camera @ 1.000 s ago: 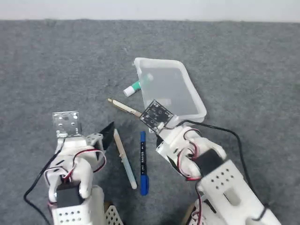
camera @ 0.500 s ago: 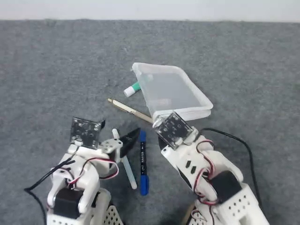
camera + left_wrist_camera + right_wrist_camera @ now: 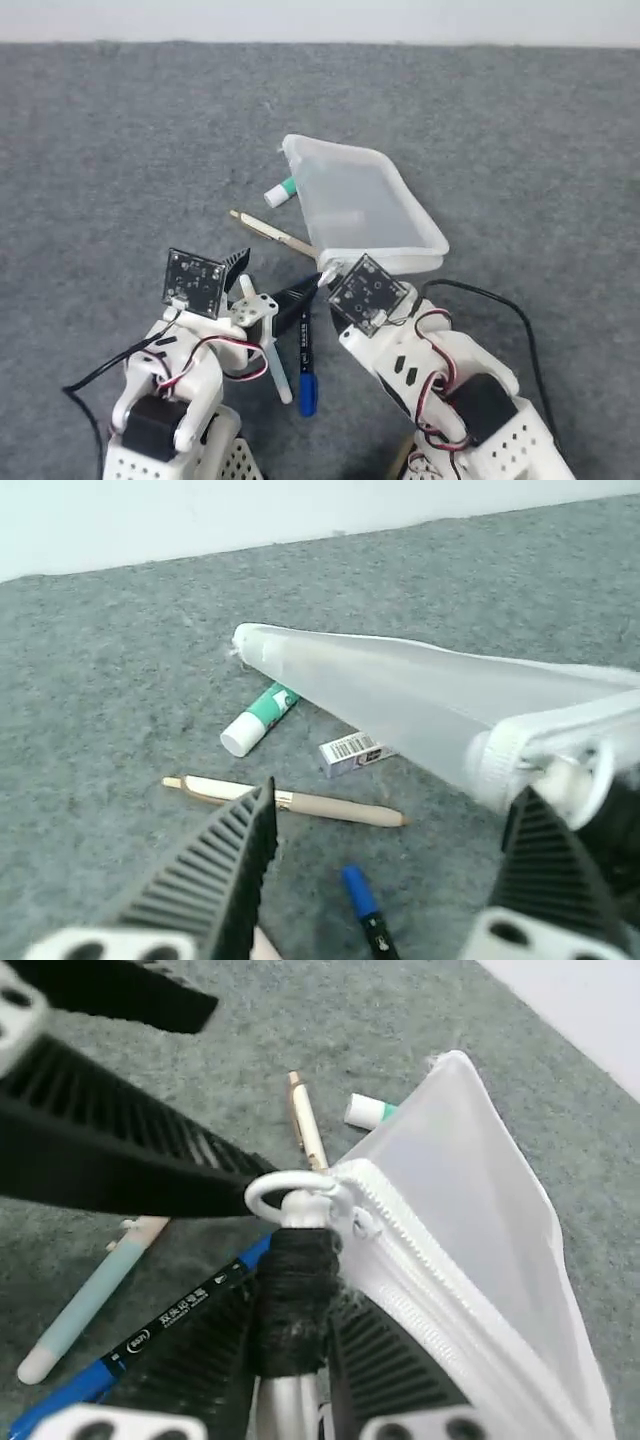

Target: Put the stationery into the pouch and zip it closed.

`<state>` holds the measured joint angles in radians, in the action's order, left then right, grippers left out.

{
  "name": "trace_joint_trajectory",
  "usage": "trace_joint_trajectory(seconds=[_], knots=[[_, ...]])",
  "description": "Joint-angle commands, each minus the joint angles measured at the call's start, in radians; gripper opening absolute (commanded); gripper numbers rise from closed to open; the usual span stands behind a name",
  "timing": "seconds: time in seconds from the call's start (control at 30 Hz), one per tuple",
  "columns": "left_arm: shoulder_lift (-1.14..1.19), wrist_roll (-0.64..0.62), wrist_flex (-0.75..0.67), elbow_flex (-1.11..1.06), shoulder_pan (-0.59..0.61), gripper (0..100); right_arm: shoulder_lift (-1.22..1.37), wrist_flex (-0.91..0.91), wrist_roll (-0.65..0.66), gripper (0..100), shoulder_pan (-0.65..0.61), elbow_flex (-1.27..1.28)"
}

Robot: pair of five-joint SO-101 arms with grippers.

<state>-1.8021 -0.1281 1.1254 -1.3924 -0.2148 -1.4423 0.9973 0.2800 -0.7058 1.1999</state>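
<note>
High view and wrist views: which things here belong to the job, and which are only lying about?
Belong to the job: pouch, blue pen, beige pen, pale pen, glue stick, small barcoded box (probably an eraser).

Just lying about: grey mat, black cable. Neither is stationery.

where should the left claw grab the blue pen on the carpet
Take the blue pen across its dark barrel, on the half nearer the pouch, coming straight down, a finger each side. It lies flat on the carpet, and the pale pen beside it angles in toward its capped end, so the gap looks wider farther up. The open left claw hangs over that half.
</note>
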Motion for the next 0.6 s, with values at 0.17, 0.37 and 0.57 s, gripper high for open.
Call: trace_joint_trajectory(seconds=[0.17,0.37,0.57], knots=[[-0.025,-0.018,-0.132,-0.087,-0.046,34,-0.039,0.021,-0.012,0.6,-0.022,-0.037],[-0.025,-0.021,-0.138,-0.087,-0.048,34,-0.038,0.038,-0.011,0.6,-0.076,-0.038],[-0.025,-0.021,-0.138,-0.09,-0.046,34,-0.038,0.056,-0.011,0.6,-0.082,-0.04]])
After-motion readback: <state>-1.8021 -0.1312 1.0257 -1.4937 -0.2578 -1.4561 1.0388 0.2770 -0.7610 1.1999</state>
